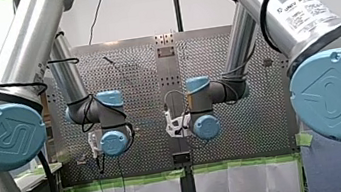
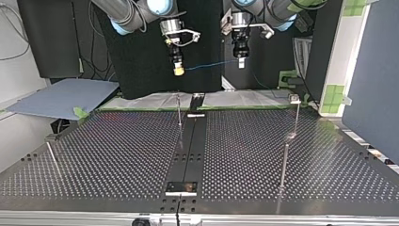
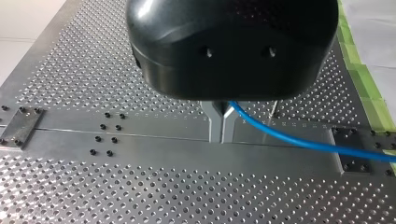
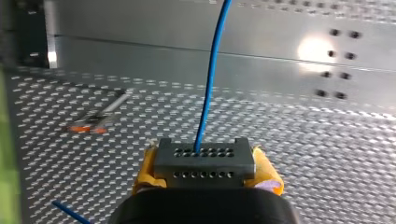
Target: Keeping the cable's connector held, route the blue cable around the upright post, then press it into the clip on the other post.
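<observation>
At the lower left of the top view, a thin metal rod (image 2: 53,160) leans over the perforated grey metal desk (image 2: 117,155). Further back stand 2 slim upright metal posts: the centre post (image 2: 179,110) in mid-frame, and the right-hand post (image 2: 296,117) with a small pale clip (image 2: 295,99) on top.

Beyond them, at the upper centre, the thin blue cable (image 2: 207,66) hangs nearly level in the air between both arms, touching neither post.

In the right wrist view, my right arm's jaws are clamped on the grey rectangular connector (image 4: 204,161). Its rows of small holes show between the yellow pads (image 4: 147,170), and the cable leaves its face, running away over the desk.

In the left wrist view, my left arm's jaws are pinched together on the cable, which runs out sideways from the metal fingers (image 3: 215,123).
</observation>
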You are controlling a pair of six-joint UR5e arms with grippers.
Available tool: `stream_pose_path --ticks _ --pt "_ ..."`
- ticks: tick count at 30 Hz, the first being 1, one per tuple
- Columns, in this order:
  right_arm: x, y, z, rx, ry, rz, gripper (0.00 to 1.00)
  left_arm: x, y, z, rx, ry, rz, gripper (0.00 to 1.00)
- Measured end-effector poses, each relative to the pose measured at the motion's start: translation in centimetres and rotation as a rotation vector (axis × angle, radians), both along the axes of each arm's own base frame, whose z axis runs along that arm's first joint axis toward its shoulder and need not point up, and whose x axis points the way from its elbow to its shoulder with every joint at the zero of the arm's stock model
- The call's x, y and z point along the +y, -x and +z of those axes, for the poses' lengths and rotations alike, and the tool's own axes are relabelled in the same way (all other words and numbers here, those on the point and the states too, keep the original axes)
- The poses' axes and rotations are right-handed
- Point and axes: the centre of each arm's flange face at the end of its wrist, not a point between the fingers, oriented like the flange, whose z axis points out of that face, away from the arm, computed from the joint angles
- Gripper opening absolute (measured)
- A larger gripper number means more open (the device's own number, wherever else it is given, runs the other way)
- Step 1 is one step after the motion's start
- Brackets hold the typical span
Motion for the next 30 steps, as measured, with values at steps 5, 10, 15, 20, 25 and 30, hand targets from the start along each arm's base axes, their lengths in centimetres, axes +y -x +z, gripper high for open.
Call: stream_pose_path --ticks 5,10,15,20,25,30 --pt "0.5 0.5 -2.7 0.049 -0.047 0.0 0.0 0.0 0.0 0.0 0.0 0.0 0.0 0.0" --pt "0.6 0.6 -3.7 0.063 -0.06 0.0 0.0 0.0 0.0 0.0 0.0 0.0 0.0 0.0" --pt "0.7 0.7 -3.8 0.065 -0.062 0.0 0.0 0.0 0.0 0.0 0.0 0.0 0.0 0.0" --pt "0.7 0.7 -3.8 0.065 -0.062 0.0 0.0 0.3 -0.2 -0.4 0.002 -0.012 0.0 0.0" --pt "0.7 0.7 -3.8 0.065 -0.062 0.0 0.0 1.2 -1.2 -2.0 0.022 -0.071 -0.003 0.0" --pt "0.7 0.7 -3.8 0.065 -0.062 0.0 0.0 1.6 -1.0 -4.0 0.067 -0.137 -0.008 0.0"
